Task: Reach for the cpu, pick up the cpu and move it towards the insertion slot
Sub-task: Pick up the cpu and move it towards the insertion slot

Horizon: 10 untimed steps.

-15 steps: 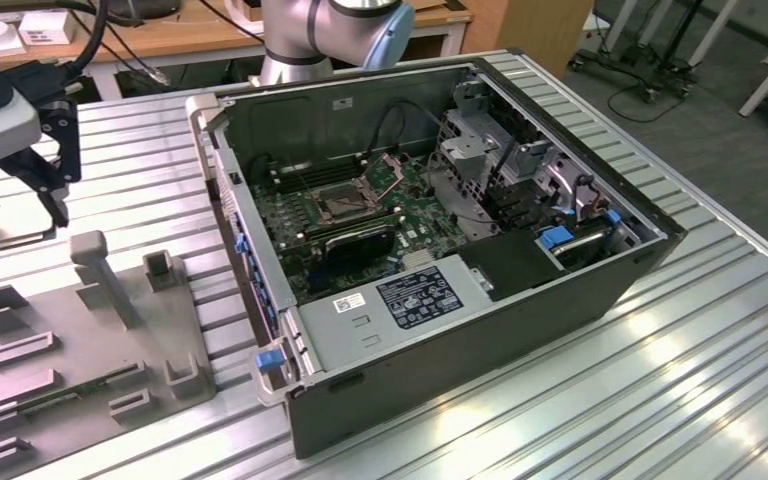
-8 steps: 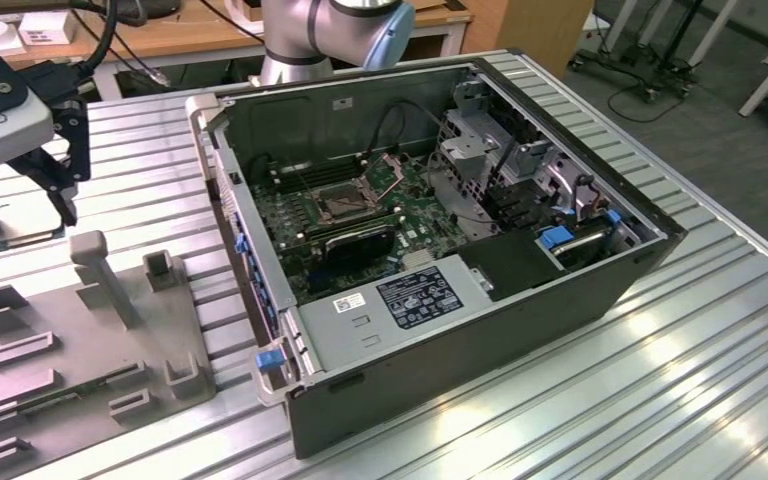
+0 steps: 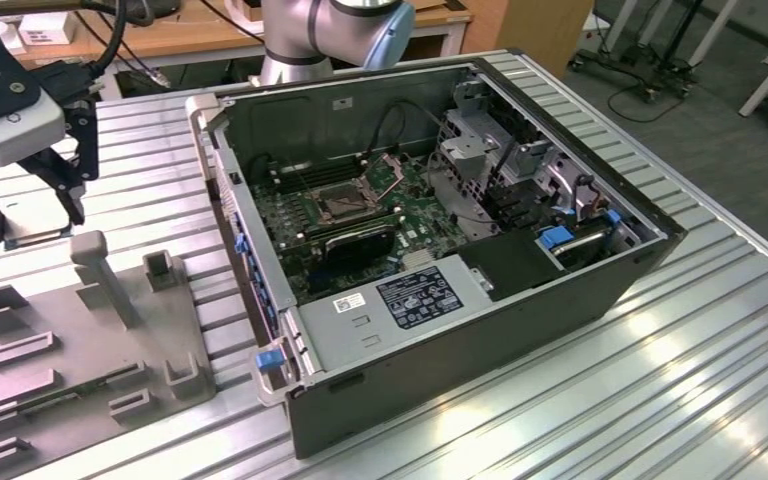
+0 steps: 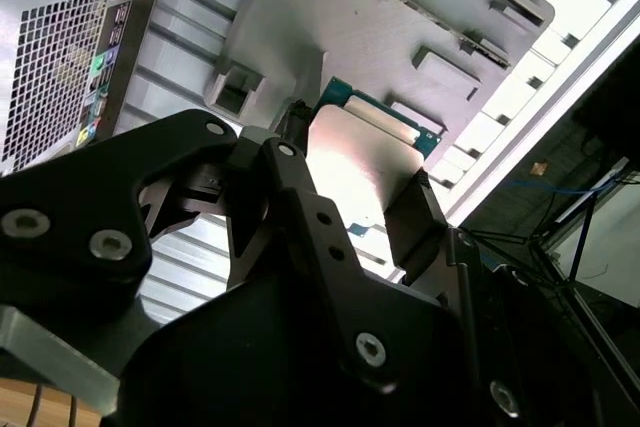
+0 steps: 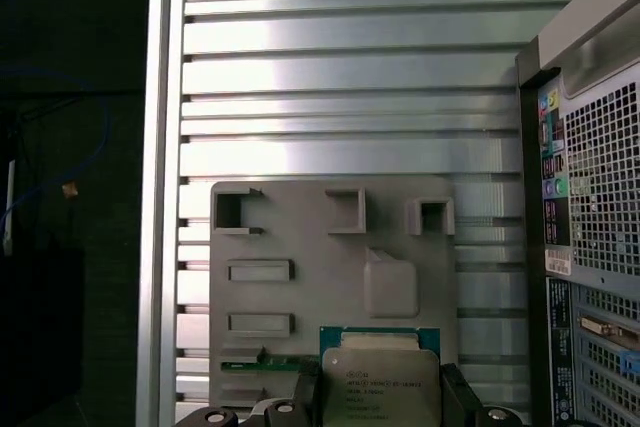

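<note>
The cpu (image 4: 362, 162) sits between the two fingers (image 4: 420, 217) of the gripper (image 4: 350, 197), which is clenched on its edges, well above the grey tray (image 5: 300, 237) on the surface (image 3: 704, 330). I judge the picking step is done (the chip is fully clear of the tray). Carrying it needs a level path to the slot (image 3: 340, 205) inside the open case (image 3: 491, 300). The exterior view shows that slot; the first wrist view shows the chip's top (image 5: 380, 382).
</note>
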{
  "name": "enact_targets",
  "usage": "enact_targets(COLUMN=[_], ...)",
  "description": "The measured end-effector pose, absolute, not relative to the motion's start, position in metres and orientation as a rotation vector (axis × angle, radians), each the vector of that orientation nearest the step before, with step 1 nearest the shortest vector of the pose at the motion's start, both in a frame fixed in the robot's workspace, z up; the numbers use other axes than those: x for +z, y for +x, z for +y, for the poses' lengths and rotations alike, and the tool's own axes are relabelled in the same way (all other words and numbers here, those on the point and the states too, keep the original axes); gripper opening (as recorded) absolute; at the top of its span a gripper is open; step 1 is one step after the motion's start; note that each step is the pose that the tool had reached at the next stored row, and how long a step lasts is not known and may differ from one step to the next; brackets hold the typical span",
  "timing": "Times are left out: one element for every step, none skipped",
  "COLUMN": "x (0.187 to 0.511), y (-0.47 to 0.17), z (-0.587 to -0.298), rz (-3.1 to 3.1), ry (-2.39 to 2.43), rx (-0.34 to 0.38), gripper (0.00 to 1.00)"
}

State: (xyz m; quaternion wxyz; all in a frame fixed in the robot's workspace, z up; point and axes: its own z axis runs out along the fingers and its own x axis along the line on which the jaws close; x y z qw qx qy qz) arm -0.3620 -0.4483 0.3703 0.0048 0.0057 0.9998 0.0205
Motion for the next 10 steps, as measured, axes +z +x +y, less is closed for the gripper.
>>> enact_targets(x=[0.3703, 0.3703, 0.3702, 0.3701, 0.3699, 0.3698, 0.3695, 0.3698, 0.3713, 0.3726], y=[-0.3616, -0.3612, -0.3606, -0.3602, -0.3601, -0.3599, -0.3585, -0.3582, -0.3582, -0.3581], z=[-0.4483, -0.4483, -0.4484, -0.4483, -0.4483, -0.4483, -0.4483, -0.4483, -0.4483, -0.4482], rz=[3.131, 3.131, 3.131, 3.131, 3.131, 3.131, 3.132, 3.131, 3.132, 3.132], ry=[0.018, 0.018, 0.018, 0.018, 0.018, 0.018, 0.018, 0.018, 0.018, 0.018], rx=[0.064, 0.064, 0.064, 0.064, 0.064, 0.064, 0.064, 0.064, 0.064, 0.064], gripper=[0.55, 0.55, 0.55, 0.55, 0.55, 0.55, 0.55, 0.55, 0.55, 0.55])
